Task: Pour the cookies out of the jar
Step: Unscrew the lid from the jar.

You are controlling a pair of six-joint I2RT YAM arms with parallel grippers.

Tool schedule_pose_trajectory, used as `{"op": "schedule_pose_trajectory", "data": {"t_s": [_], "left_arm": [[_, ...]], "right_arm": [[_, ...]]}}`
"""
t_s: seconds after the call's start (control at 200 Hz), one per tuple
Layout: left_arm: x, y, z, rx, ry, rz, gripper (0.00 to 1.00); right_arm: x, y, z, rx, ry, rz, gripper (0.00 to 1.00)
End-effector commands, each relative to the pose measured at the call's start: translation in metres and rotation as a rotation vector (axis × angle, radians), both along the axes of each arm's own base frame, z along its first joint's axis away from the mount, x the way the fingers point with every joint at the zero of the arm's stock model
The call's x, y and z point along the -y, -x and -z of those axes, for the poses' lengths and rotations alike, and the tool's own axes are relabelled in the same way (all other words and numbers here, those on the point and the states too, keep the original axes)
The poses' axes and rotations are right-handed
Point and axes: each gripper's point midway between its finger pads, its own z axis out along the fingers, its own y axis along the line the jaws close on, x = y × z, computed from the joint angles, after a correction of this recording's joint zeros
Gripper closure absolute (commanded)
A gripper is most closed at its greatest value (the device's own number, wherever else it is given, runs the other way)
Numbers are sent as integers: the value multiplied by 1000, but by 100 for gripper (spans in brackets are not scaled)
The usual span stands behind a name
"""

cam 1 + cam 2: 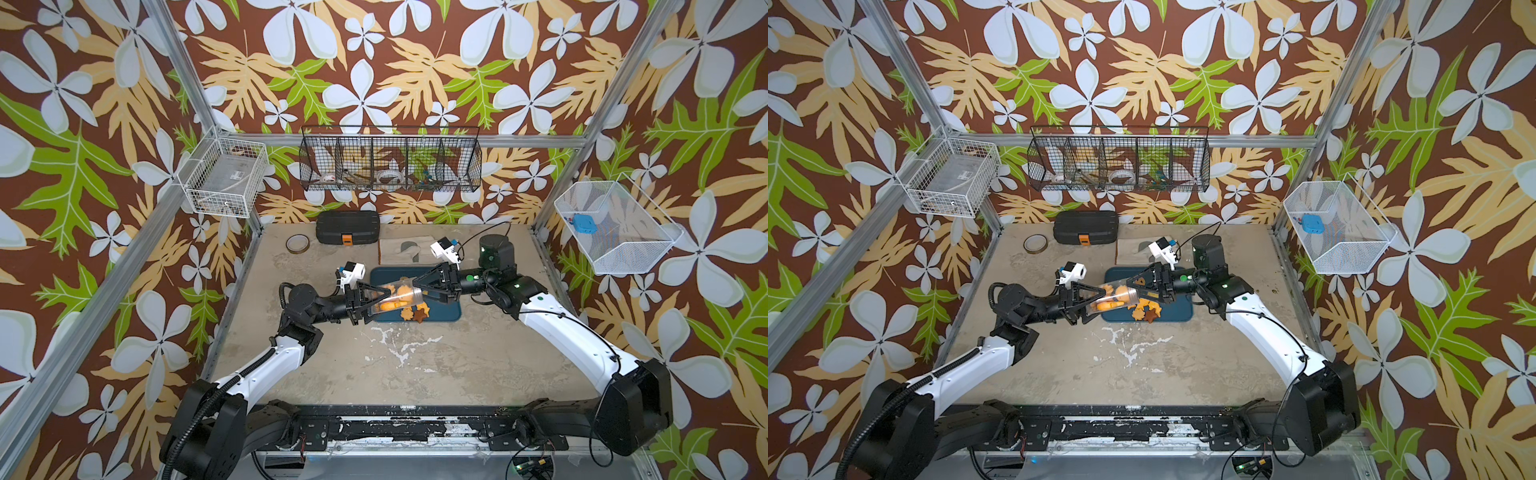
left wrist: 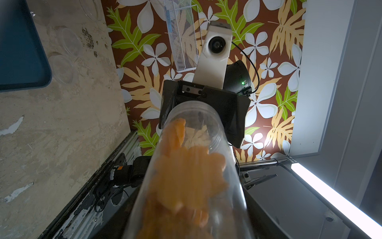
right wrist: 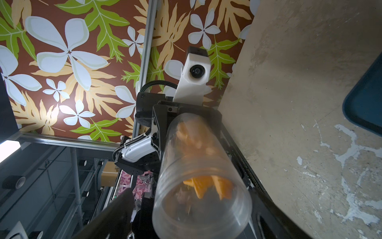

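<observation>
Now the left end effector (image 1: 379, 305) clamps the jar (image 1: 405, 294) by its base; its long axis runs nearly level toward the right end effector (image 1: 419, 291), spread loosely around the mouth, with cookies (image 1: 390, 304) inside.

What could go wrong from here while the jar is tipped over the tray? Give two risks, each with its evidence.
1. The cookies already out lie near the robot-side edge of the tray; later ones may bounce onto the table.
2. The right tool stands open at the mouth of the jar, so the left tool alone seems to hold it, by the base; it might slip.
</observation>
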Motion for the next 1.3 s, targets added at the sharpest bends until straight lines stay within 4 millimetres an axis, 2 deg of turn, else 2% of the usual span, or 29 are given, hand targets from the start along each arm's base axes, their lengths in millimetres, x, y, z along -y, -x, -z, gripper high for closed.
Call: {"op": "schedule_pose_trajectory", "data": {"t_s": [0.0,0.125,0.35,0.56,0.681,0.806,0.936,1.106,1.291], "left_arm": [[0,4,-12,68,19,12,38],[0,4,-11,66,19,11,38],[0,4,-10,60,19,11,39],[-1,5,-10,60,20,11,39],[-1,4,-10,57,19,11,40],[-1,4,-10,57,19,10,40],[-1,4,-9,53,19,8,41],[-2,0,-14,-7,30,-9,46],[-2,0,-21,-113,-3,-6,47]], "right_arm": [[-4,6,-6,9,-26,-47,15],[-12,13,-4,6,-25,-82,18],[-11,13,-3,8,-23,-73,26],[-6,10,-6,18,-27,-58,20],[-5,11,-7,19,-29,-62,20],[-5,12,-6,18,-28,-61,27],[-5,12,-5,14,-27,-61,45],[-4,11,-8,45,-25,-64,47],[-4,8,-21,183,-21,-61,48]]}}
